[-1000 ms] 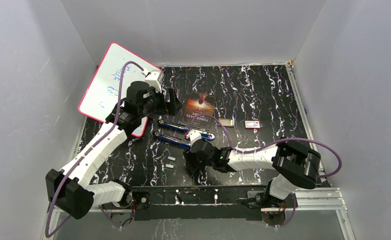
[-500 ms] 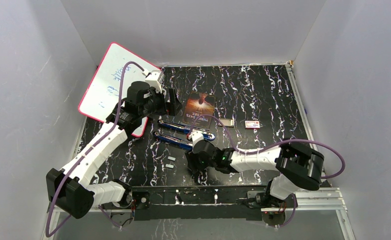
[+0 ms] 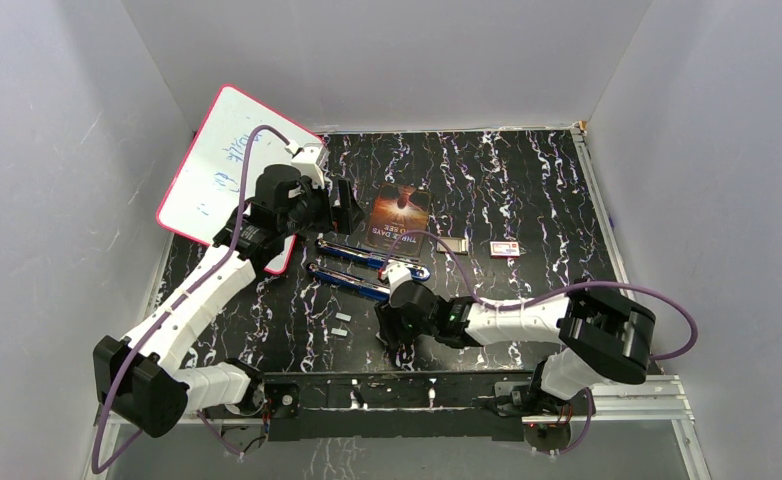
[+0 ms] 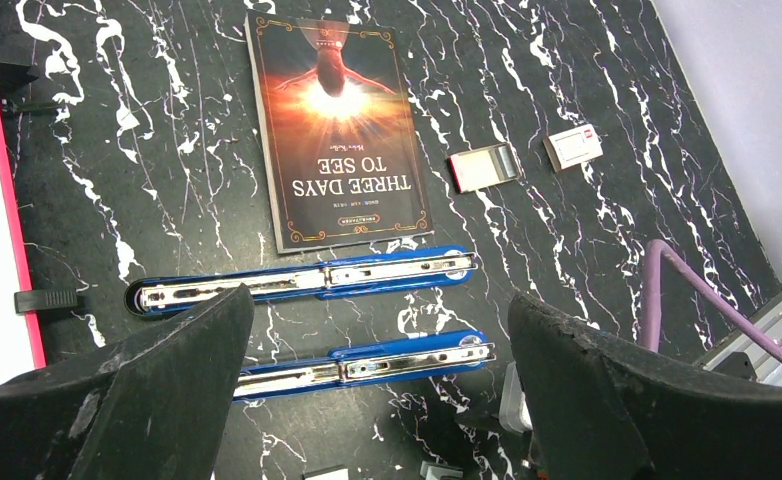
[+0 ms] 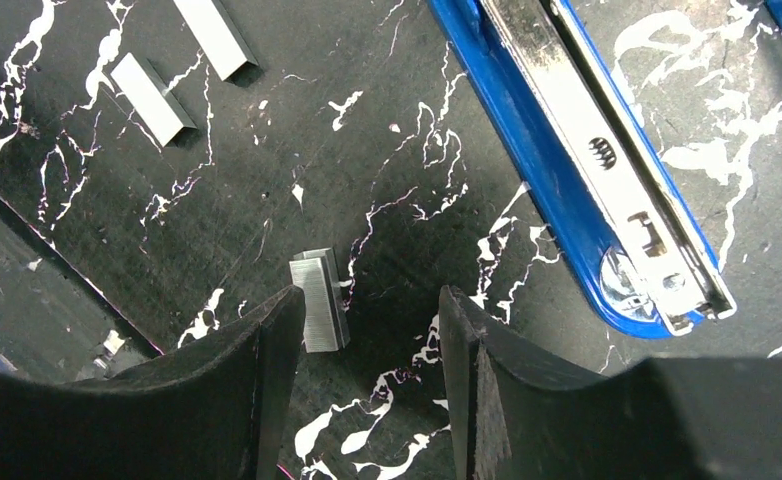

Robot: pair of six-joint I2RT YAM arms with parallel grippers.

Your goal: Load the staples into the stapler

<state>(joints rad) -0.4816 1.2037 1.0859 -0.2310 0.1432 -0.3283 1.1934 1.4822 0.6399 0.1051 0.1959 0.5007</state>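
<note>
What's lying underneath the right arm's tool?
One short silvery staple strip lies on the black table under the open right tool, close beside one finger. Anything beneath the fingers themselves is hidden.

Far blue stapler (image 4: 302,282) and near blue stapler (image 4: 362,365) laid open flat, parallel, metal channels exposed, three short silvery staple strips (image 5: 319,305) laid flat near the latter, one set apart

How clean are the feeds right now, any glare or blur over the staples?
Right wrist: sharp, the staple strip crisp, mild glare on the stapler steel rail. Left wrist: sharp, book title legible, little glare. Top external: staples tiny, detail lost.
</note>
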